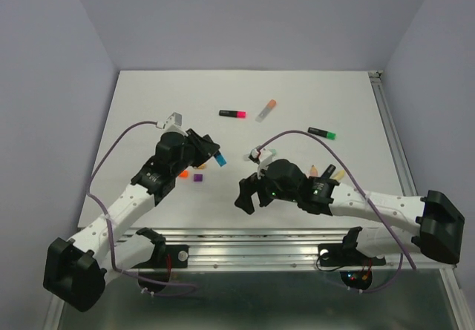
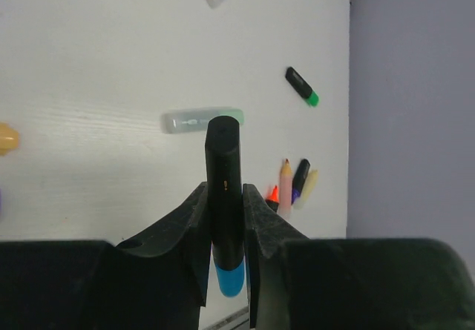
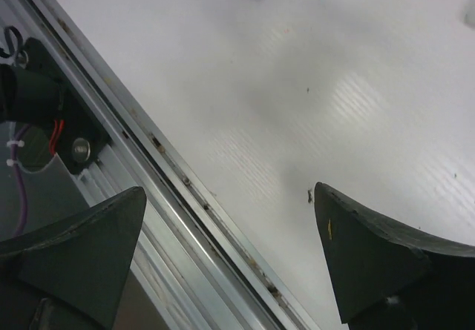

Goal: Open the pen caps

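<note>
Your left fingers [image 2: 194, 219] clamp the black pen [image 2: 223, 159], its blue cap [image 2: 230, 276] seemingly on; bring your right fingers [image 3: 371, 248], spread wide and empty, onto that cap.

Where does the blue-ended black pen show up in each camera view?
Top external: left of centre, blue-ended pen held in the left gripper's jaws.
Left wrist: centre, upright between the jaws.
Right wrist: not in it.
Shared landmark: green-ended pen, right side of top and left wrist views.
</note>
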You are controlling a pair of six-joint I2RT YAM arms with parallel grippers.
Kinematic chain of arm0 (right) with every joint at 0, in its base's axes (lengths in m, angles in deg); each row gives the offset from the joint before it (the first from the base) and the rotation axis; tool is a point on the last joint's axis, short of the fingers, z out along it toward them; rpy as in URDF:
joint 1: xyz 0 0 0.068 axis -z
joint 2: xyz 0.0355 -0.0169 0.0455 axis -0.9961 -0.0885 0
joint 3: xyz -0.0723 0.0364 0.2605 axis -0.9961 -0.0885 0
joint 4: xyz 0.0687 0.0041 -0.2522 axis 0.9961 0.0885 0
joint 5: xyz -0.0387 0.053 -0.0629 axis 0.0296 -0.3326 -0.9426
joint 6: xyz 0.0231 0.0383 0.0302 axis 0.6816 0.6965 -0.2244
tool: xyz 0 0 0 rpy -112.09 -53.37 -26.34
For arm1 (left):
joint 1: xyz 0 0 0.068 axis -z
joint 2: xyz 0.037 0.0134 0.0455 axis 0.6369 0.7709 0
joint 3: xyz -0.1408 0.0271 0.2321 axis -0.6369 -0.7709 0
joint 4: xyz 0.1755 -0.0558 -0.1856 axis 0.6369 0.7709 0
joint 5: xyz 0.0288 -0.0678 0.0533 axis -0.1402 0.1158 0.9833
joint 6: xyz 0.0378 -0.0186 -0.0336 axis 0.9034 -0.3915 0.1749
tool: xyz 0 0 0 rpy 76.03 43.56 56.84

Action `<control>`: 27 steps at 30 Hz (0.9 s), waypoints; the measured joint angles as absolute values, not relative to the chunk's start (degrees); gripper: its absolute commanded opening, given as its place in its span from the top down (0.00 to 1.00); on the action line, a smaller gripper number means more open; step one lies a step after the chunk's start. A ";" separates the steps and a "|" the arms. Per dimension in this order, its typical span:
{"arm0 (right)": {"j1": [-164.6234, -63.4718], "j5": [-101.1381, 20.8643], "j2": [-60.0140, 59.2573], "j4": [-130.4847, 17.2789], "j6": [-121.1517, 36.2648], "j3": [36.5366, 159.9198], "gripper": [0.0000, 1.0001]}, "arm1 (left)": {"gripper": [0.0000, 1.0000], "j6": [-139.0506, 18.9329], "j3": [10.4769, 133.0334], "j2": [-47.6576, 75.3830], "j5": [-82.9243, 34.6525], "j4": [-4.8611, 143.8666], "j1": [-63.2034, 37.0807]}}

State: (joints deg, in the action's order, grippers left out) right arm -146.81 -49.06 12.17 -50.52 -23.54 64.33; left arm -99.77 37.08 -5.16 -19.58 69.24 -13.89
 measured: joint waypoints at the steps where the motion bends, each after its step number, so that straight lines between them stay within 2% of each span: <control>1: -146.81 -49.03 11.27 -51.35 -24.11 65.51 0.00 | 1.00 -100.58 36.16 -6.26 -19.62 68.51 -11.77; 11: -146.81 -49.45 3.82 -57.86 -25.31 75.35 0.01 | 1.00 -105.47 33.78 -10.96 -18.29 65.80 -2.85; 14: -146.81 -49.73 1.48 -58.30 -25.20 77.29 0.08 | 1.00 -105.91 33.78 -11.06 -18.16 64.97 -1.82; 16: -146.81 -50.41 0.65 -58.56 -25.05 77.82 0.18 | 1.00 -106.15 33.76 -11.09 -18.14 64.43 -1.39; 17: -146.81 -50.87 0.37 -58.61 -25.01 77.97 0.21 | 1.00 -106.26 33.74 -11.11 -18.14 64.25 -1.37; 21: -146.81 -52.23 0.32 -58.78 -24.90 78.06 0.23 | 1.00 -106.56 33.23 -11.48 -17.87 63.64 -1.32; 22: -146.81 -52.40 0.32 -58.80 -24.90 78.06 0.28 | 1.00 -106.65 33.02 -11.55 -17.83 63.62 -1.30; 27: -146.81 -53.30 0.32 -58.76 -25.03 78.06 0.36 | 1.00 -106.72 32.91 -11.55 -17.72 63.57 -1.30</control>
